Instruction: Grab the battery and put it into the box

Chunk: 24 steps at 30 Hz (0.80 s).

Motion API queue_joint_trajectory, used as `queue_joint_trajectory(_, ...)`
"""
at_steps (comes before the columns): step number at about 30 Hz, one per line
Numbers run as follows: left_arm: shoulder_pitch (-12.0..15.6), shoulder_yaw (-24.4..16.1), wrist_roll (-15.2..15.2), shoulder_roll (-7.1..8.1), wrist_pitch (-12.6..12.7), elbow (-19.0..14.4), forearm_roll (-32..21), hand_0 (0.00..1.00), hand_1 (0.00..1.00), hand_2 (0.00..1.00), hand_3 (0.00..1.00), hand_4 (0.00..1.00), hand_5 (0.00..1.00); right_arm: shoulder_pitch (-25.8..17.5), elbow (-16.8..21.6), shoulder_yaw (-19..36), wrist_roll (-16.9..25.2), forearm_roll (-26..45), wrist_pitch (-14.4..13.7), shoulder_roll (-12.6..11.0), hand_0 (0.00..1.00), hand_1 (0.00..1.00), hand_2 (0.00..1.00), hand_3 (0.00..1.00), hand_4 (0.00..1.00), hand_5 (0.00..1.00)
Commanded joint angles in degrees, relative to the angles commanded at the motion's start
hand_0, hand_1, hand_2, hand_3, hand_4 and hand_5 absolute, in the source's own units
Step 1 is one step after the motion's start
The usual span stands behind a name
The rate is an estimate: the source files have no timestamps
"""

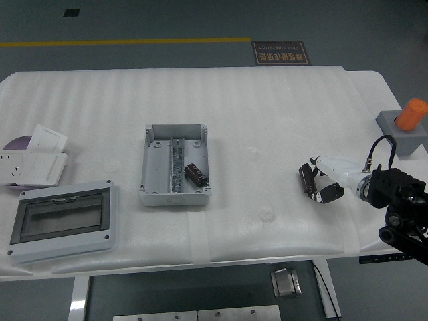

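Note:
A grey open box (175,164) sits at the table's middle left. One dark cylindrical battery (195,173) lies inside it at the right. My right hand (323,180) comes in from the right edge and its fingers are curled around a second dark battery (307,178), held just above the table at the right. The left arm is out of view.
A grey enclosure with a clear window lid (62,221) lies at the front left. White switch plates (33,160) lie at the far left. A grey block with an orange button (404,128) stands at the right edge.

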Motion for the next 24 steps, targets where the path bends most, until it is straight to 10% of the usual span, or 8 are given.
queue_joint_trajectory(9, 0.3, -0.2, 0.0, -0.05, 0.2, 0.0, 0.1, 0.653, 0.670, 0.559, 0.590, 0.610, 0.455, 0.2, 6.1, 3.3, -0.7, -1.9, -1.0, 1.6, 0.655, 0.679, 0.660, 0.701, 0.378, 0.113)
queue_joint_trajectory(24, 0.7, -4.4, 2.5, -0.08, -0.8, 0.0, 7.4, 0.653, 0.669, 0.559, 0.591, 0.624, 0.467, 1.9, 4.2, 2.5, -1.3, -6.0, -8.2, 20.9, 0.657, 0.683, 0.665, 0.703, 0.448, 0.189)
